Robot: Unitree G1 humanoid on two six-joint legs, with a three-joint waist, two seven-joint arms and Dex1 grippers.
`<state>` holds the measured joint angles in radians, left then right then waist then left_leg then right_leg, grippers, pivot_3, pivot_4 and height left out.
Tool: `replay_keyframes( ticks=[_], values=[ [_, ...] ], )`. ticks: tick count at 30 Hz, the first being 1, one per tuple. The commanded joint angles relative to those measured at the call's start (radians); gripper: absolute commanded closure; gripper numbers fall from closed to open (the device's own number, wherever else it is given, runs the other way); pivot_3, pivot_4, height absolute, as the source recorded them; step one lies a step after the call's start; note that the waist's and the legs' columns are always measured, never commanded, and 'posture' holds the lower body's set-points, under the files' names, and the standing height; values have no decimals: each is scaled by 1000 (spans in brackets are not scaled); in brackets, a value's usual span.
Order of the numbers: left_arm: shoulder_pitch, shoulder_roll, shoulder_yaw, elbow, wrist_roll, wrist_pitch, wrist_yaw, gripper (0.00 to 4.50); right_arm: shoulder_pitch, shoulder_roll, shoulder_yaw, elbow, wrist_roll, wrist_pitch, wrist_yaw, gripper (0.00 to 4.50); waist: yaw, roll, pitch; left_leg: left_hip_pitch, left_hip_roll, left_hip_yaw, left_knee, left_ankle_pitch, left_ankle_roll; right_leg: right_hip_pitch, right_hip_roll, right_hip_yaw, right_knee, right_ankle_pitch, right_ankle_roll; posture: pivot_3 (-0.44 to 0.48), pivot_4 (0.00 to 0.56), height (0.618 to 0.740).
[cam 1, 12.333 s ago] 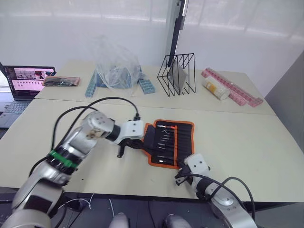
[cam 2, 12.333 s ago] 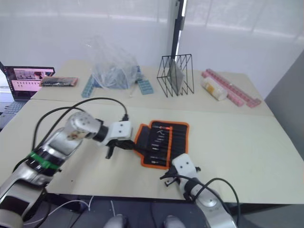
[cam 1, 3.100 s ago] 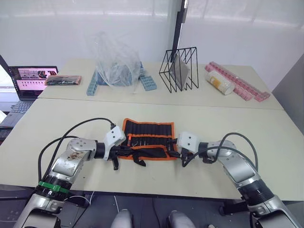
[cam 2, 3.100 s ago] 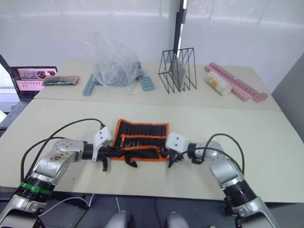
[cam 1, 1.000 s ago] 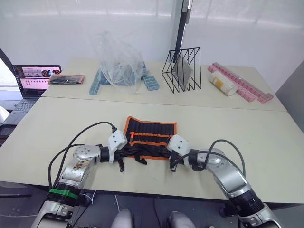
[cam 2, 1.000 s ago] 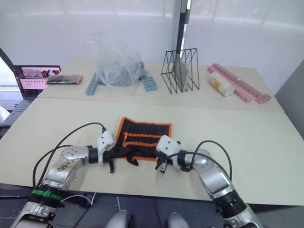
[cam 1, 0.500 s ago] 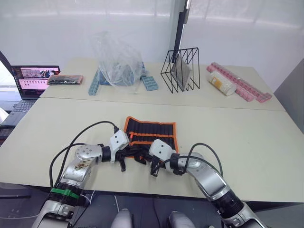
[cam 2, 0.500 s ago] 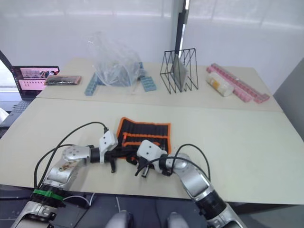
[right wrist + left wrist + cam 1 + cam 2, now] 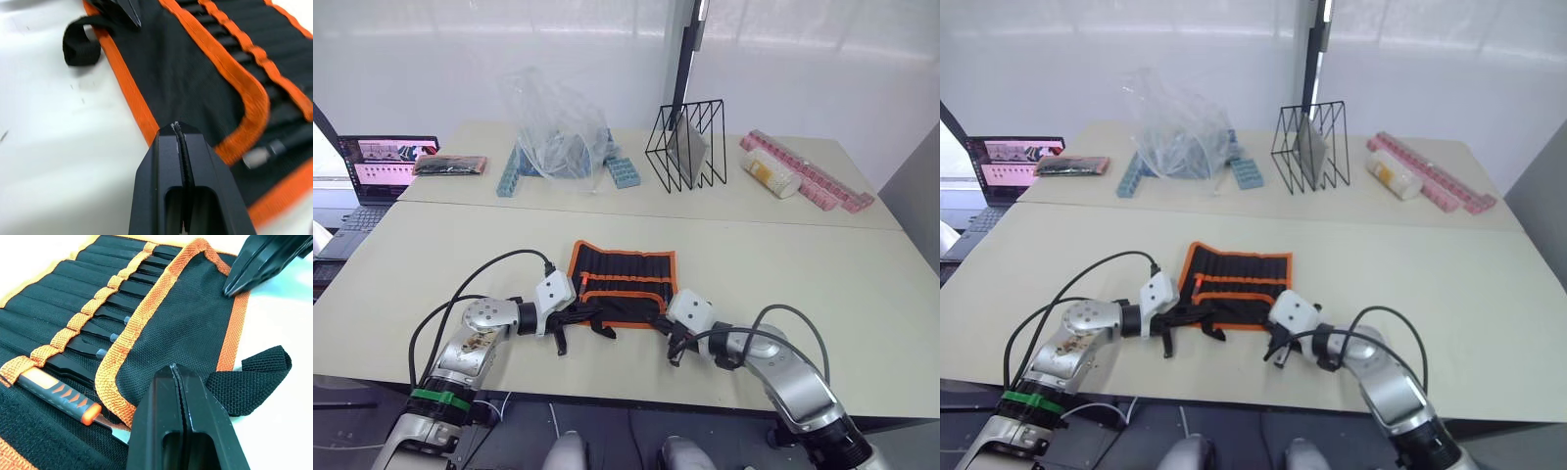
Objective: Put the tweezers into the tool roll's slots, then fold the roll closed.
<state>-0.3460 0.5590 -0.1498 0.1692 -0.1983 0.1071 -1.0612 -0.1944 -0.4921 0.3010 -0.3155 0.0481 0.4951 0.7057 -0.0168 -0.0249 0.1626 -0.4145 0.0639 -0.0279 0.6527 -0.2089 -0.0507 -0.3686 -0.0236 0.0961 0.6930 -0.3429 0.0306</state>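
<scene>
lying on the near part of the pale desk [image 9: 822, 284], the tool roll [image 9: 628, 277] sits partly folded, its near flap turned up over the lower part of the inner face so the orange trim runs in a curve across the black fabric. in the left wrist view the slots [image 9: 105, 301] show as a row of narrow black pockets under an orange strip, with the tweezers [image 9: 110, 320] tucked in side by side, their dark tips poking out toward the folded flap; an orange-handled tool [image 9: 58, 394] lies in the roll beside them. the black strap [image 9: 599, 326] loops out from the near edge of the roll onto the desk. left tool [image 9: 560, 333] rests at the roll's near left corner, fingers pressed together with tips on the folded flap, just beside the strap; whether fabric is nipped between them cannot be told. right tool [image 9: 672, 345] sits at the near right corner, fingers pressed together too, tips right at the orange edge of the flap. far side of the desk: a crumpled clear plastic bag [image 9: 553, 122], a black wire rack [image 9: 683, 145], a pink strip of boxes [image 9: 808, 176] and an open laptop [image 9: 372, 166] at the left edge.
</scene>
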Motion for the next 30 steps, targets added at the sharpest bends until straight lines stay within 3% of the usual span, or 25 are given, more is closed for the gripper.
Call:
replay_keyframes(
  ticks=[1,9,15,17,22,27,30],
  values=[
    [11,19,-2,27,25,-4,-1,4484,39,-34,-5,24,-13,66,-6,4500,0,0,0,0,0,0,0,0,0,0,0,0,0,0,0,0,150,708],
    [8,23,19,13,15,-22,10,4484,23,-9,-36,-36,31,48,-16,4500,0,0,0,0,0,0,0,0,0,0,0,0,-1,0,0,0,150,708],
    [72,47,117,-180,-107,47,13,4484,43,22,-166,-197,179,34,-11,4500,-7,0,1,-4,1,0,-1,0,0,-3,0,0,-1,0,0,0,150,708],
    [104,71,148,-234,-125,63,18,4500,46,17,-200,-239,221,61,-11,3962,-6,0,1,-5,1,0,-2,0,0,-4,0,0,-1,0,0,0,150,708],
    [199,133,259,-383,-220,159,34,2990,79,-4,-328,-339,352,255,-63,2316,-5,0,1,-6,1,-1,-3,0,0,-4,0,0,-5,0,0,0,150,708],
    [266,118,308,-489,-274,210,90,1371,117,24,-430,-316,420,411,-164,629,2,0,1,-6,1,0,-3,0,0,-3,-1,0,-8,0,0,0,150,708],
    [354,96,357,-548,-291,214,141,264,143,51,-437,-273,418,464,-223,617,-3,0,1,-6,1,0,-4,0,-1,-3,0,0,-9,0,0,0,150,708]
  ],
)
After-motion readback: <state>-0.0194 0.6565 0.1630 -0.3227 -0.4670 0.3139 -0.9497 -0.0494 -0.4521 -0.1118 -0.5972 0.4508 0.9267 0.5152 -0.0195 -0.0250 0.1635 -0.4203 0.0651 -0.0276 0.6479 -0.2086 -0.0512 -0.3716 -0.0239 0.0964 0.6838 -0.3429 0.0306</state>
